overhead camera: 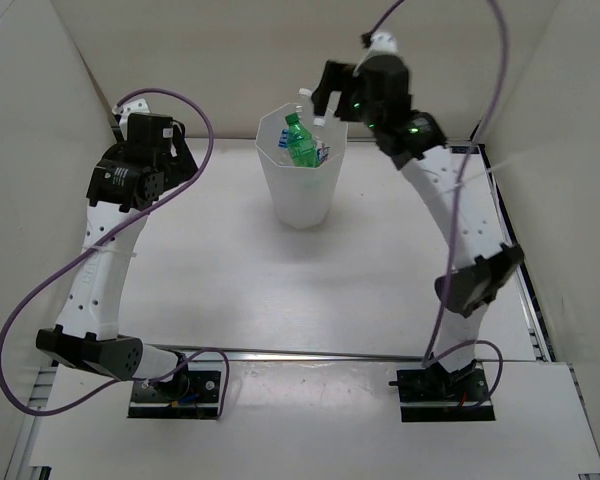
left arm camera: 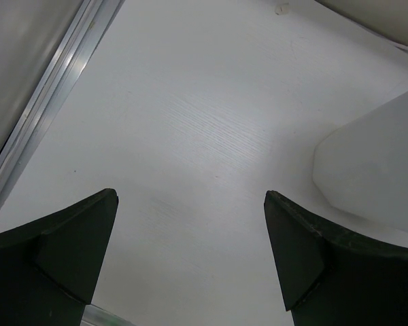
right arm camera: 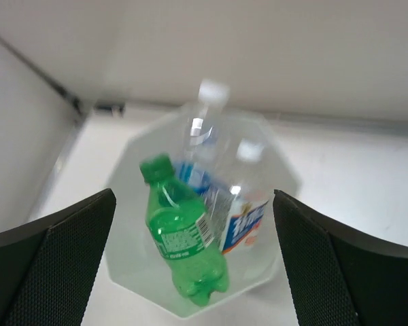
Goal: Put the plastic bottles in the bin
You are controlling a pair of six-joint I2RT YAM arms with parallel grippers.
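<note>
Three bottles [right arm camera: 217, 204] made out inside the bin [overhead camera: 300, 205]; whether more lay beneath them, could not tell. Green bottle [right arm camera: 183, 244] was tilted, its green cap up and to the left and its base low against the near wall, as seen by the right wrist camera. Clear bottle [right arm camera: 248, 204], with white cap and blue-lettered label, leaned just beside it on the right, the two touching. Second clear bottle [right arm camera: 202, 129] stood behind both. It was blurred, and its white cap rose above the rim.

Bin stood upright on the bench [overhead camera: 400, 290], toward the far side and between the two arms. From above, the green bottle and two white caps showed at its octagonal mouth.

Right tool [overhead camera: 322, 108] hung over the bin's far right rim with its jaws spread wide and nothing pinched. The bottles showed through the gap in its own camera.

Left tool [left arm camera: 190, 197] was well to the left of the bin, over bare bench, with its jaws spread wide and nothing pinched. One white facet of the bin's wall showed at the right edge of its view.
</note>
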